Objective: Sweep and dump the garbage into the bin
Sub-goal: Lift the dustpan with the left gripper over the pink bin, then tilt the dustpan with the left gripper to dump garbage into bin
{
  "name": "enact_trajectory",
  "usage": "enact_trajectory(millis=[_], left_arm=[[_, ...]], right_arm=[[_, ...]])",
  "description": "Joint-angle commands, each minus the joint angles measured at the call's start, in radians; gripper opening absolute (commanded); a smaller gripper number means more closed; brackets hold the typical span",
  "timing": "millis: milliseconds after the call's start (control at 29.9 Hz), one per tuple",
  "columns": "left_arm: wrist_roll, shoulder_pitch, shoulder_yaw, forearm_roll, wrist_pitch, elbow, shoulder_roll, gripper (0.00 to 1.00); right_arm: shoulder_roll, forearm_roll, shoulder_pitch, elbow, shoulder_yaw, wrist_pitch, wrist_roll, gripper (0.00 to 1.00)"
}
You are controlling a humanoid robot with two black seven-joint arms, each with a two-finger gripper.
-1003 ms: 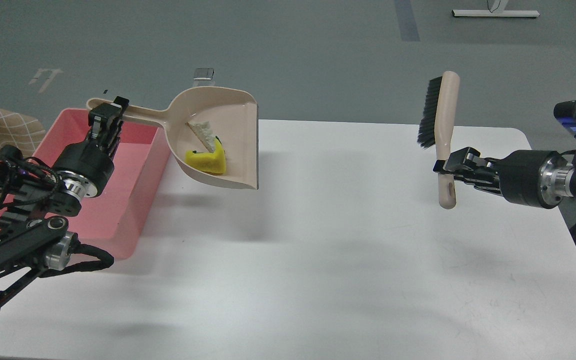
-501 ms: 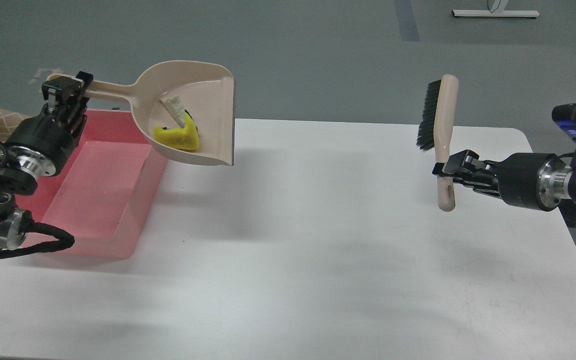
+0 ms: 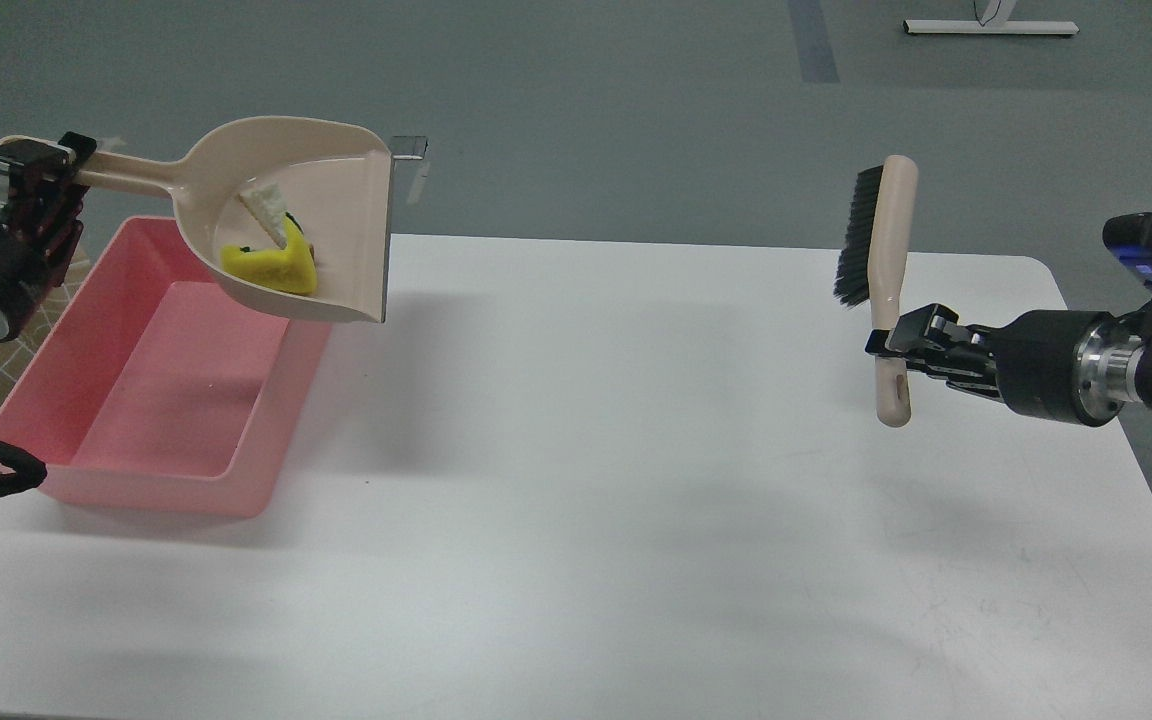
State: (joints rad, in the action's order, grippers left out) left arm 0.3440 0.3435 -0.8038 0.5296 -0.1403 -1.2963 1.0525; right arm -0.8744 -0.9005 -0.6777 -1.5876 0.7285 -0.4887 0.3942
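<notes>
Left pincer (image 3: 31,165) clamped on dustpan (image 3: 296,225) handle end, pan hanging over the pink bin's (image 3: 86,480) far corner; bread piece (image 3: 266,210) and yellow sponge block (image 3: 271,268) lie inside, touching; both likely light, soft, prone to slide when tipped; right pincer (image 3: 891,335) clamped on brush (image 3: 886,270) handle above the surface (image 3: 636,500).

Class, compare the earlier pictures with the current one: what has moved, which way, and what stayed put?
The left pincer, shut on the dustpan handle, carried it leftward until part of it hangs over the pink bin. The bread piece and yellow sponge rode along inside the pan. Nothing was released. The right pincer keeps holding the brush upright, nearly unmoved; bin and table stayed.
</notes>
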Motion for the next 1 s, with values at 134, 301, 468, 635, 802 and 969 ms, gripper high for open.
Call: enact_trajectory(millis=[134,301,468,635,802,969], left_arm=[[0.059,-0.008,0.003,-0.019,0.053,0.074,0.057,0.0],[0.107,-0.021,0.005,-0.017,0.088,0.14,0.075,0.0],[0.145,-0.047,0.017,-0.013,0.093,0.179,0.092,0.0],[0.145,-0.073,0.02,0.001,0.094,0.209,0.103,0.0],[0.145,-0.093,0.023,0.042,0.093,0.212,0.129,0.0],[0.145,-0.101,0.021,0.11,0.087,0.224,0.141,0.0]], right_arm=[[0.002,-0.001,0.007,0.0,0.0,0.0,0.0,0.06],[0.005,-0.001,0.007,0.0,0.002,0.0,0.002,0.06],[0.005,-0.001,0.007,0.0,0.0,0.0,0.002,0.06],[0.005,-0.001,0.012,0.0,0.0,0.0,0.002,0.06],[0.005,-0.003,0.012,0.0,0.0,0.0,0.002,0.06],[0.006,-0.003,0.012,0.0,0.0,0.0,0.002,0.06]])
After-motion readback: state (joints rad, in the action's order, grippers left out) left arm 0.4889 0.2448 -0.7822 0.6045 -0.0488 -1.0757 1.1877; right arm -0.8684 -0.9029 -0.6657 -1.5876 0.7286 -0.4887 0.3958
